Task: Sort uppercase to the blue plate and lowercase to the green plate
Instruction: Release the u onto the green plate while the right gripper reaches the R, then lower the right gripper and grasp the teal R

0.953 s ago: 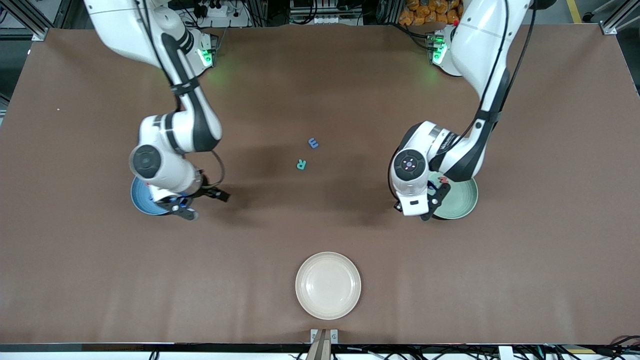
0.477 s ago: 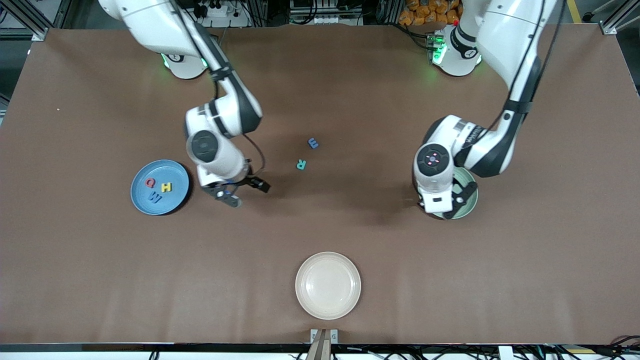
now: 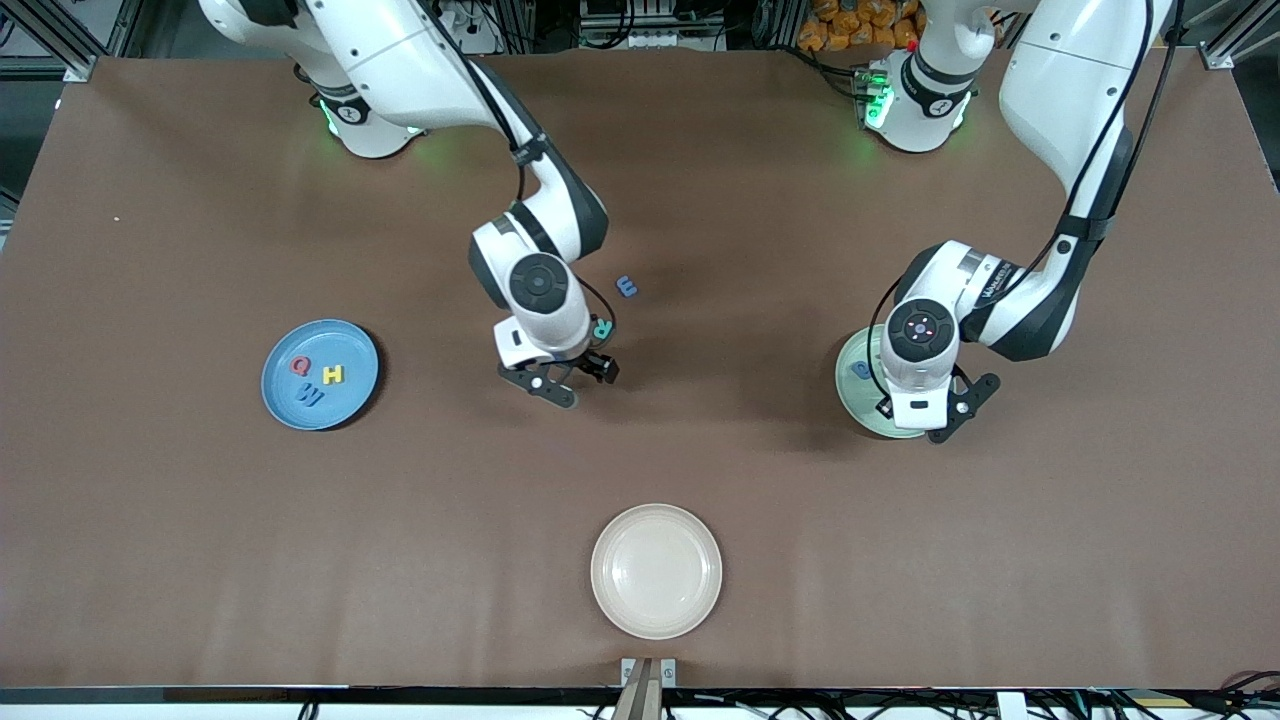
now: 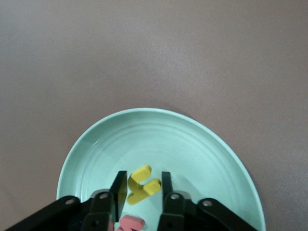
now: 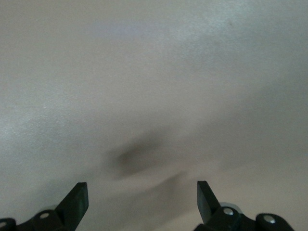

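My left gripper (image 3: 925,415) (image 4: 143,185) hangs low over the green plate (image 3: 852,392) (image 4: 159,139). Its fingers are parted a little, and the yellow h (image 4: 142,184) lies tilted and loose between them. A red w (image 4: 130,224) and a blue a (image 3: 862,370) lie in the same plate. My right gripper (image 3: 570,380) (image 5: 142,197) is wide open over bare table, close to the teal R (image 3: 601,327). The blue E-shaped letter (image 3: 627,287) lies a little farther from the front camera. The blue plate (image 3: 345,405) holds the red Q (image 3: 299,366), yellow H (image 3: 333,374) and blue M (image 3: 309,396).
A cream-white plate (image 3: 655,570) stands near the table's front edge, in the middle, with nothing in it. The brown table top (image 3: 200,550) stretches wide around all three plates.
My right arm swung from over the blue plate to the table's middle beside the teal R, uncovering Q, H and M. My left arm shifted across the green plate toward its own end.
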Available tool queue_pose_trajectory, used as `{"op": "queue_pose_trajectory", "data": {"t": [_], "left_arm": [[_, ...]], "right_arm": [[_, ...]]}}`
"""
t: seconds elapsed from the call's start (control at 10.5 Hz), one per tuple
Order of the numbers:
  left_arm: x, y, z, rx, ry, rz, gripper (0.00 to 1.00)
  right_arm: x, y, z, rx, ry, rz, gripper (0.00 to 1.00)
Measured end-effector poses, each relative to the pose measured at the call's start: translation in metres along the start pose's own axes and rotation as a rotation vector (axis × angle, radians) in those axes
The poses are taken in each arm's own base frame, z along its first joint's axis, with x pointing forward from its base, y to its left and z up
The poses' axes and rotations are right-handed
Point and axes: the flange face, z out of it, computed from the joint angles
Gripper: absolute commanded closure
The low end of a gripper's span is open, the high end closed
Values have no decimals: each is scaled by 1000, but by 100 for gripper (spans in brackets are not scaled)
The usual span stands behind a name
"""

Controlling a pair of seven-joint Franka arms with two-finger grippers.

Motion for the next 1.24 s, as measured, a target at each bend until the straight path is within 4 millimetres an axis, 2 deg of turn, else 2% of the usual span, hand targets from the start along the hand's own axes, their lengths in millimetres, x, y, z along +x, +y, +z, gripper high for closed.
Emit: {"op": "queue_pose_trajectory", "data": {"t": [0.1,0.38,0.67,0.86,1.24], "left_arm": [[-3,1,0,-2,-1,11,26],[-3,4,-19,-38,7,6,26],[-8,22,-72,-173,-118,-114,23],[-19,36,-96,-237,-203,-160,3],[-55,54,-100,-246,-259,-131,0]], "right_arm": [[-4,-2,2,-8,6,-16,0],[-22,-11,4,-11,-2,-44,0],[-40,-11,16,14,-12,-33,0],[-47,-8,25,16,-17,-19,0],[-60,-2,25,54,-26,-6,0]]}}
